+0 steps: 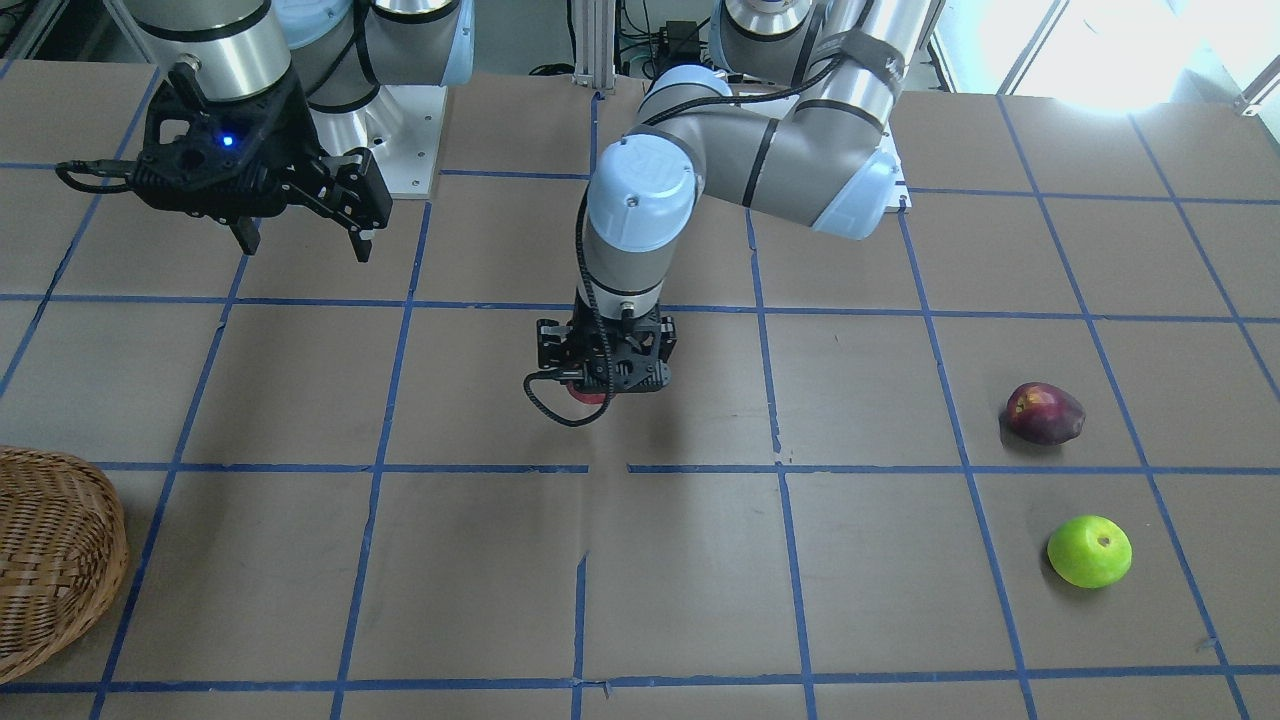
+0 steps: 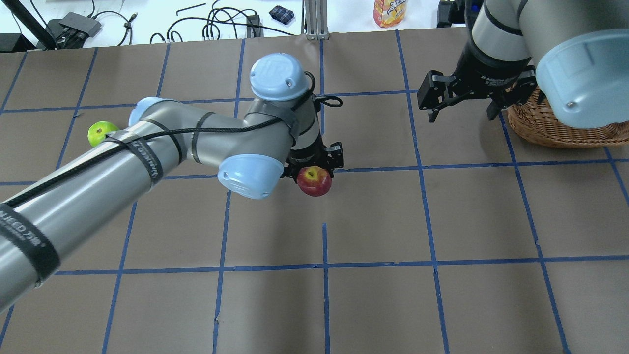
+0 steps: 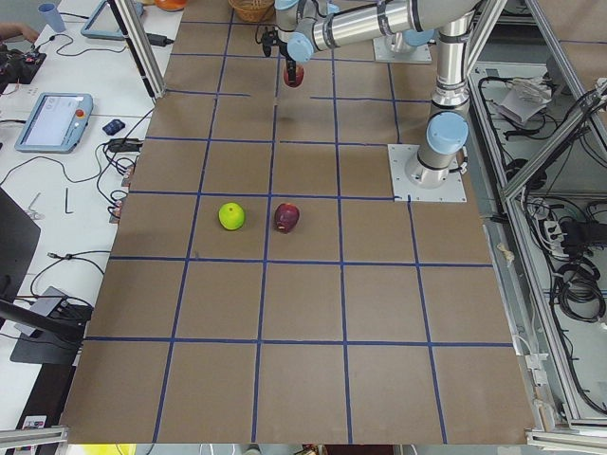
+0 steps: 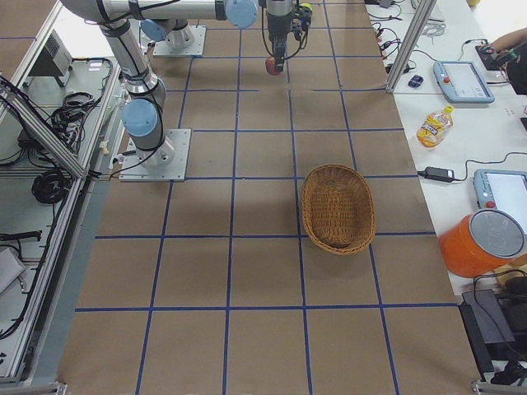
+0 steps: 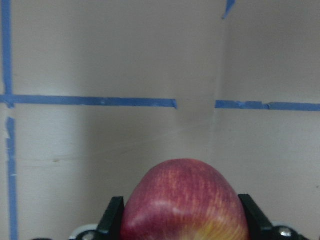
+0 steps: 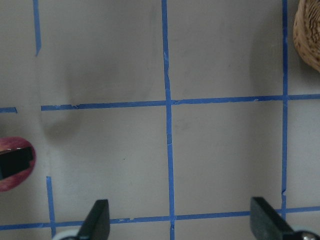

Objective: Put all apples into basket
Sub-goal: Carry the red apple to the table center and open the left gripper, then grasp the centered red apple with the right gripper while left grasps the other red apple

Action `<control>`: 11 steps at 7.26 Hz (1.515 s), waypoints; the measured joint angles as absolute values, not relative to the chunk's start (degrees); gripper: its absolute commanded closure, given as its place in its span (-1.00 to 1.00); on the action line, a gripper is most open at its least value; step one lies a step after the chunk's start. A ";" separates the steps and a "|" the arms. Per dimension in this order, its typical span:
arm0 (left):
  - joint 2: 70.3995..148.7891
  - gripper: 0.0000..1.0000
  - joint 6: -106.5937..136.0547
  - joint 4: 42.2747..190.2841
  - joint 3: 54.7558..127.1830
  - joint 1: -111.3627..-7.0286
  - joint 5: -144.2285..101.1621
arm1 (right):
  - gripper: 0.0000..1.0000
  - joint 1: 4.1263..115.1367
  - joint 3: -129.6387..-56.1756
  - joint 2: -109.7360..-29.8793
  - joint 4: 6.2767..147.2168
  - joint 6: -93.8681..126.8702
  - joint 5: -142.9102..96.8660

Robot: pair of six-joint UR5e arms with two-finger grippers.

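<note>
Left gripper (image 2: 314, 168) clamps the red apple (image 2: 314, 181); right gripper (image 2: 461, 112) gapes empty; seen from overhead, the bare-bottomed wicker basket (image 2: 545, 132) sits at its three o'clock.

Between red apple (image 2: 314, 180) and basket (image 2: 540, 130): right pincer (image 2: 461, 117), hanging.

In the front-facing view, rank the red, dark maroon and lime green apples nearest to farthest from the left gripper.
1. The red apple, held in the left gripper, mid-table.
2. The dark maroon apple, on the robot's left side.
3. The lime green apple, same side, nearer the operators' edge.
</note>
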State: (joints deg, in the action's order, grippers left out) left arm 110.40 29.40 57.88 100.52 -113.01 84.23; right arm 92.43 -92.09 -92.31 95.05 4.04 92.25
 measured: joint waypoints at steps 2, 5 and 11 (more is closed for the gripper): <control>115.05 -0.99 31.56 51.62 100.60 -115.95 84.37 | -1.00 92.57 -87.77 -91.21 95.31 4.05 92.55; 117.34 -1.00 30.25 48.64 99.76 -116.28 84.52 | -0.96 92.60 -86.79 -84.49 97.41 4.60 92.65; 103.61 -1.00 -9.63 66.93 98.78 -89.33 99.57 | -1.00 102.10 -92.87 -74.71 109.10 15.84 91.58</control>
State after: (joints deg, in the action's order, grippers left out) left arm 103.61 -9.63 66.93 98.78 -89.33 99.57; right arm 102.10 -92.87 -74.71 109.10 15.84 91.58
